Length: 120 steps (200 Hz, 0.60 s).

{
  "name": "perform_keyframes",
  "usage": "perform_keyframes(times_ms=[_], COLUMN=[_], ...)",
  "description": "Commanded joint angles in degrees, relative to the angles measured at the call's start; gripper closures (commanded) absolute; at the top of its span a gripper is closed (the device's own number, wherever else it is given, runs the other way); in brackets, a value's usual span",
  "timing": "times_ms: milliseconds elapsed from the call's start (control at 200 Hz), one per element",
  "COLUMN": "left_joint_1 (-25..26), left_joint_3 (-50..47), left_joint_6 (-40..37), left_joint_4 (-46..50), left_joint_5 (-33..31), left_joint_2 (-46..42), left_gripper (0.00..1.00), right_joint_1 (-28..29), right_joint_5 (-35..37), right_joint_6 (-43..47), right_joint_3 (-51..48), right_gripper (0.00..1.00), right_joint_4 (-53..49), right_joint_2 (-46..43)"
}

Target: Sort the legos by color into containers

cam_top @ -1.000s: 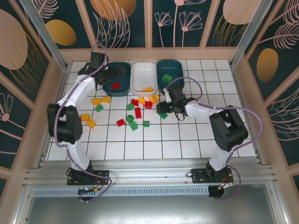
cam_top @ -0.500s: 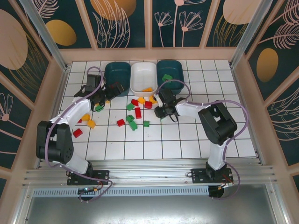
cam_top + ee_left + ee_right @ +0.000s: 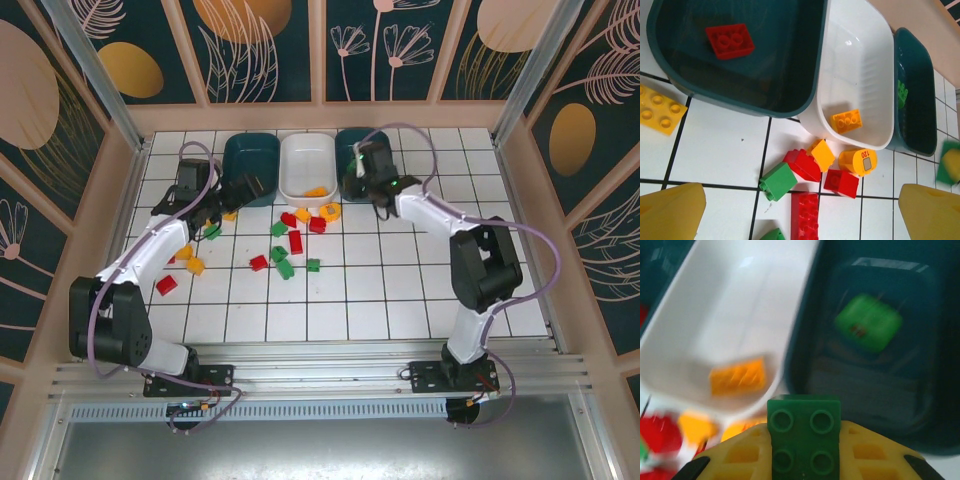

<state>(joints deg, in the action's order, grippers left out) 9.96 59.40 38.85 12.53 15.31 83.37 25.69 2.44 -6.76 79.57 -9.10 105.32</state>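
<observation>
Right gripper (image 3: pixel 358 178) is pinched on a dark green brick (image 3: pixel 804 427), held at the fingertips only. It hangs over the near rim of the right teal tray (image 3: pixel 865 385), which has one green brick (image 3: pixel 868 322) inside. The white tray (image 3: pixel 735 315) touches that tray on its left.

Risk: if the brick is let go this close to the rim, it may clip the rim and bounce onto the table (image 3: pixel 400 290) or into the white tray with the orange brick (image 3: pixel 846 121). The shallow grip could also let it twist out.

Left gripper (image 3: pixel 228 197) has its jaws wide apart and empty, near the left teal tray (image 3: pixel 740 95), which holds a red brick (image 3: pixel 730 41).

Risk: the loose bricks (image 3: pixel 290 245) below it lie bunched, red, green and orange touching. Closing there may catch two colours or shove neighbours against the tray walls.

The trays sit side by side along the table's far edge, backed by the wall, so there's no room behind them. The nearest strip and right side of the table are bare tiles, good for retreating. The two grippers are apart, with the white tray between them.
</observation>
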Motion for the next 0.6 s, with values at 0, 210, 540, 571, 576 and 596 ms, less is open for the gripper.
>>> perform_keyframes(times_ms=[0, 210, 540, 571, 576, 596], left_joint_1=[-0.4, -0.4, -0.4, -0.4, -0.4, -0.4], left_joint_3=[-1.3, -2.3, -5.1, -6.1, -6.2, -6.9], left_joint_6=[-0.9, -2.1, -1.7, -1.4, -1.4, -1.0], left_joint_4=[-1.1, -1.1, -0.8, -1.2, -1.3, -1.5], left_joint_5=[1.4, 2.9, 3.4, 3.7, 3.7, 3.8], left_joint_2=[-2.0, -4.4, -8.7, -9.2, -9.3, -9.8], left_gripper=[0.02, 0.01, 0.01, 0.01, 0.02, 0.01], right_joint_1=[-3.9, -6.1, -0.9, 0.6, 1.0, 2.2], right_joint_5=[0.8, 1.4, 8.5, 10.0, 10.2, 11.3], right_joint_6=[-4.1, -5.8, -15.3, -18.4, -18.8, -20.5], right_joint_3=[6.4, 20.8, 14.1, 12.0, 11.5, 9.7], right_gripper=[0.82, 0.56, 0.38, 0.37, 0.36, 0.36], right_joint_4=[-0.3, -7.5, -9.5, -9.6, -9.5, -9.1], right_joint_2=[6.0, 15.7, 4.7, 3.5, 3.3, 2.5])
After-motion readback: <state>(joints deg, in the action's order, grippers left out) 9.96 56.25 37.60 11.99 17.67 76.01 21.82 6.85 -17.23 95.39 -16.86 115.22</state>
